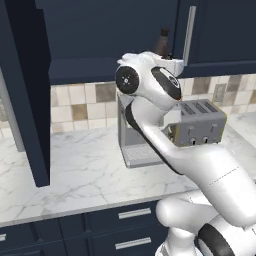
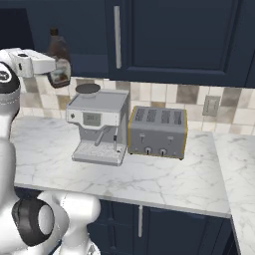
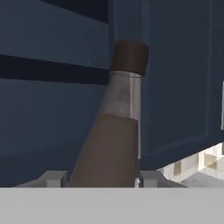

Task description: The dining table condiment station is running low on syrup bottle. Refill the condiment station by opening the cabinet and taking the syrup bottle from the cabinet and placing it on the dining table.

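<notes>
The syrup bottle (image 3: 109, 148) is dark brown with a narrow clear neck and a dark cap. It leans between my gripper's (image 3: 100, 177) two finger tips, which press on its lower body. From the right base view the gripper (image 2: 56, 73) holds the bottle (image 2: 58, 50) at the open cabinet's (image 2: 79, 30) lower edge, above the counter. In the left base view the bottle's neck (image 1: 162, 42) sticks up behind my hand, in front of the cabinet (image 1: 100, 30). The dining table is out of view.
The cabinet's open door (image 1: 25, 90) juts out over the marble counter (image 1: 75, 170) at the left. A grey coffee machine (image 2: 97, 124) and a toaster (image 2: 158, 132) stand just below the hand. A closed navy door with a silver bar handle (image 2: 117, 37) is to the right.
</notes>
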You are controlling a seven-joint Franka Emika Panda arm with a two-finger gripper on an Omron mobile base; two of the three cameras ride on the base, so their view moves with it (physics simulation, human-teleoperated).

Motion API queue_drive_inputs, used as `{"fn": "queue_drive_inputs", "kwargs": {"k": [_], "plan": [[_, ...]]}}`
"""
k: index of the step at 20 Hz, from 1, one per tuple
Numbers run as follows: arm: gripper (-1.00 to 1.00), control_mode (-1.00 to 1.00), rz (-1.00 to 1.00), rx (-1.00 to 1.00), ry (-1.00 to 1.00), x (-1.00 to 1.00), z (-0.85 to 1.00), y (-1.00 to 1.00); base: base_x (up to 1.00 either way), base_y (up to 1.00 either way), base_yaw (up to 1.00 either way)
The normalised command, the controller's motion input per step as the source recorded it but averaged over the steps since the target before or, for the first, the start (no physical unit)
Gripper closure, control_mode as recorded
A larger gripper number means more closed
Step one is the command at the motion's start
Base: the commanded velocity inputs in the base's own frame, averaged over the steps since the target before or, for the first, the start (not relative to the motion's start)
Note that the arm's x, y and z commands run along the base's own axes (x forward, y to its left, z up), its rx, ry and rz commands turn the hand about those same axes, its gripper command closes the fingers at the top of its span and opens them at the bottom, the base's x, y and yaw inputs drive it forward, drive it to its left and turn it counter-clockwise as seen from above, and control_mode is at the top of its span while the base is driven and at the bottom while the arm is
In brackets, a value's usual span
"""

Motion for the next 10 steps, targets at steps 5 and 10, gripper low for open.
{"fn": "queue_drive_inputs", "kwargs": {"k": [5,10], "plan": [[1.00,-1.00,0.32,0.03,0.27,-1.00,0.00,-0.51,0.00,0.00,0.00],[1.00,-1.00,0.38,0.00,0.16,-1.00,-0.06,-0.49,0.00,0.00,0.00]]}}
